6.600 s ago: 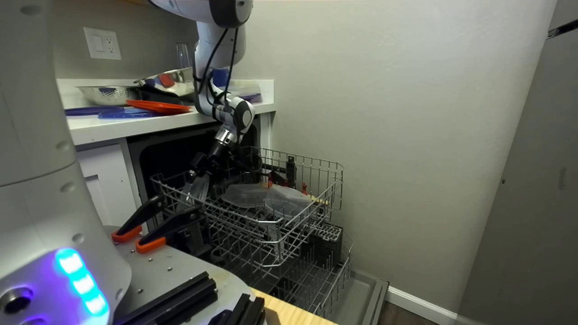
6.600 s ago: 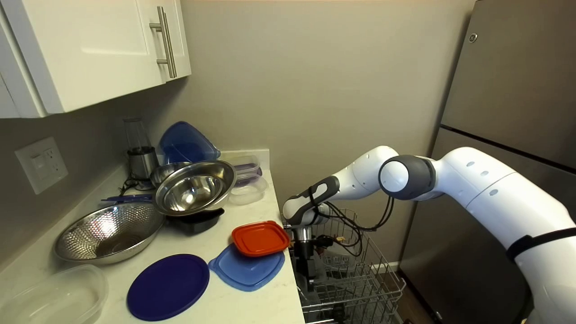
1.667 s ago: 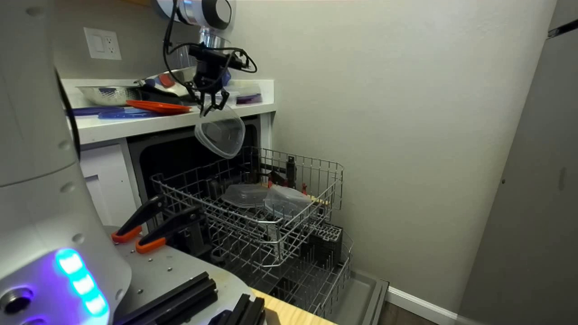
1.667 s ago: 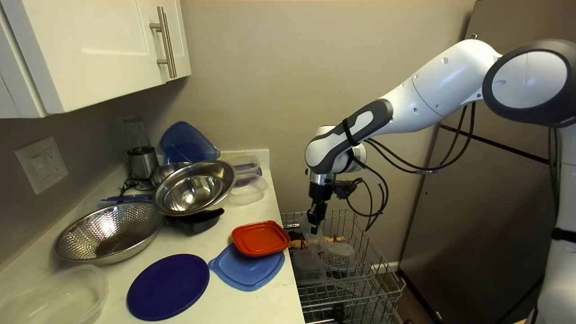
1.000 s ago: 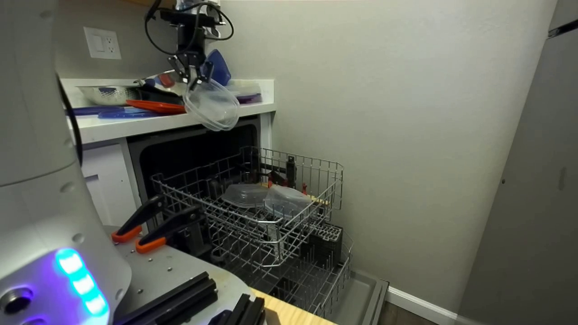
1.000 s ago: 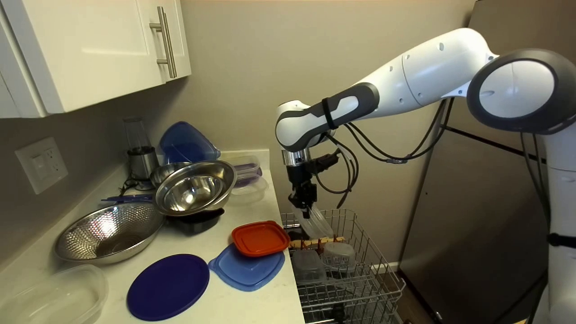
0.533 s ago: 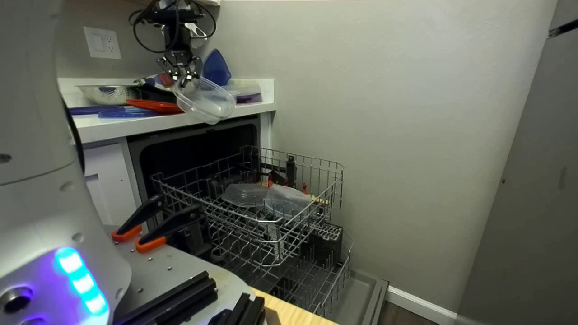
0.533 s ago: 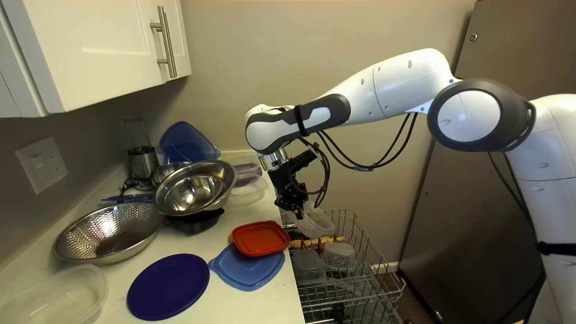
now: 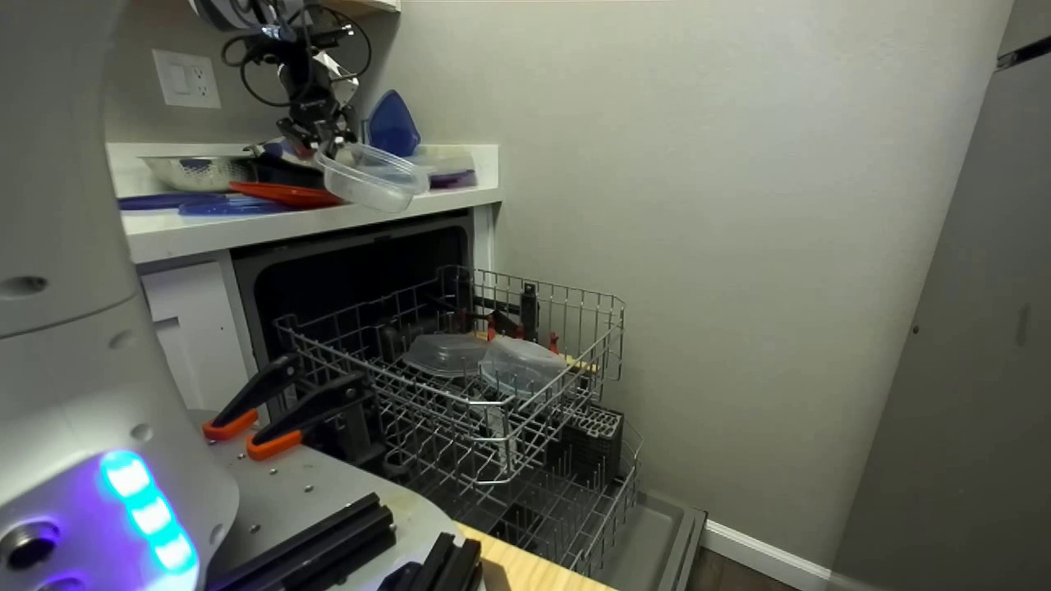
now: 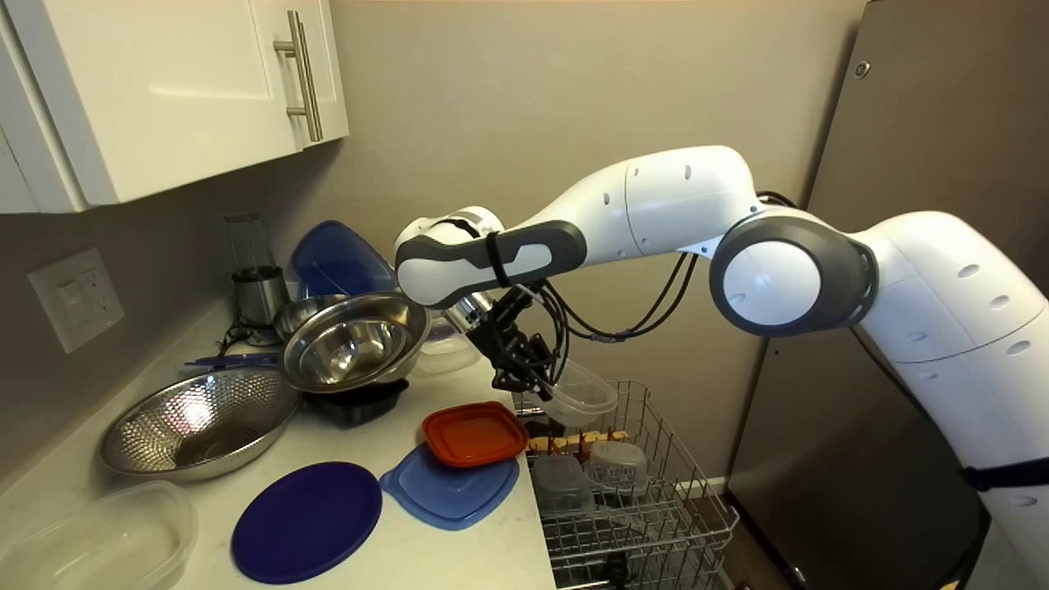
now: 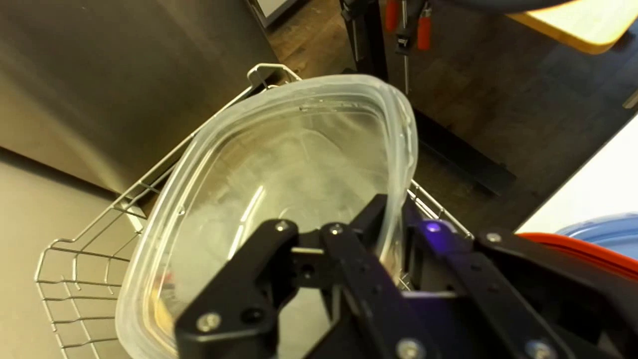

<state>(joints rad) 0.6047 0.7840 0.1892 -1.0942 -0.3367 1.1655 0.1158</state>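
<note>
Holds a clear plastic tub (image 11: 299,164) by one side wall, clamped in the gripper (image 11: 395,227) with one finger inside and one outside; hangs in mid-air, slightly tilted and hollow side up, above the upper dishwasher rack (image 9: 493,403), just beside the edge of the counter (image 10: 483,565) and well apart from the wires below; depends from a bent white arm (image 10: 684,201), seen in both exterior views

Faces the lens, hollow first, in the wrist view, with rack wires visible behind

Carries inside the rack a clear container (image 10: 563,485) and, just beside it, a second clear container (image 10: 616,467), near a yellowish bar (image 10: 541,445)

Displays on the counter, nearest the tub, a red lid (image 10: 475,434) overlapping a light blue lid (image 10: 451,496); sets just beside these a round dark blue lid (image 10: 307,524) and, at the near end, a clear dish (image 10: 106,537); stacks farther back metal bowls (image 10: 352,352) over a black pan (image 10: 352,406), next to a wide, dotted metal basin (image 10: 205,422); includes in the corner a blender (image 10: 261,295), near an upright blue lid (image 10: 340,258)

Ends, across the rack from the counter, at a steel fridge (image 10: 926,115); includes at the foot of the arm two clamps (image 9: 316,412) with orange tips
</note>
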